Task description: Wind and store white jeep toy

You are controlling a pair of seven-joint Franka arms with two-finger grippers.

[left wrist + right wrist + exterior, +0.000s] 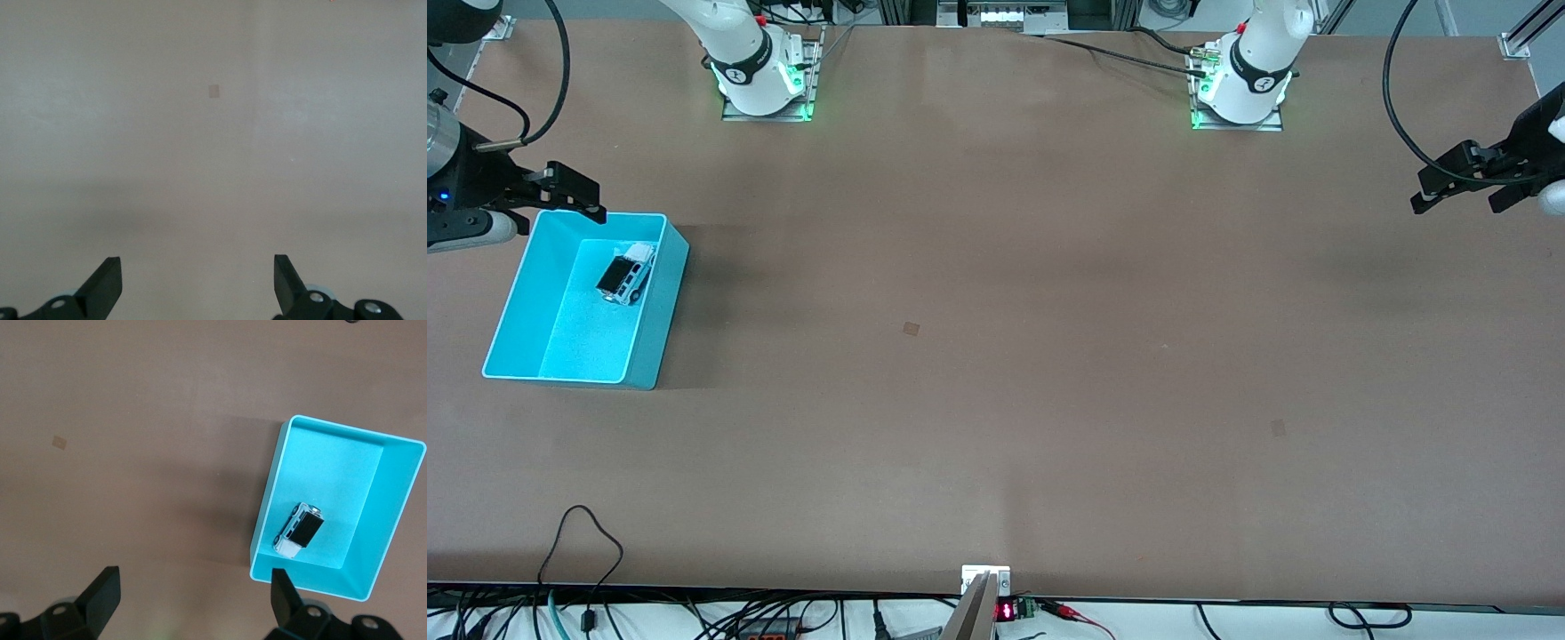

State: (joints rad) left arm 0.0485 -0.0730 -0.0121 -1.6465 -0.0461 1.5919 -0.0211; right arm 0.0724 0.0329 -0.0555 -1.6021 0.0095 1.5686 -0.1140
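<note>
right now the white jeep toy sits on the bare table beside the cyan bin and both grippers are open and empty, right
Not quite. The white jeep toy lies inside the cyan bin, not beside it; the front and right wrist views show this. The left gripper and right gripper are indeed open and empty.

The bin (649,356) stands on the tabletop (996,356) toward the right arm's end, with 1 thing in it: the white jeep toy (626,275), lying on the bin's floor in the part farther from the front camera, close to the wall that faces the middle of the tabletop. The right hand (574,197) hangs over the bin's rim farthest from the front camera, fingers apart, nothing between them. The left hand (1467,188) hangs over bare tabletop at the left arm's end, well apart from the bin, fingers spread, holding nothing.
</note>
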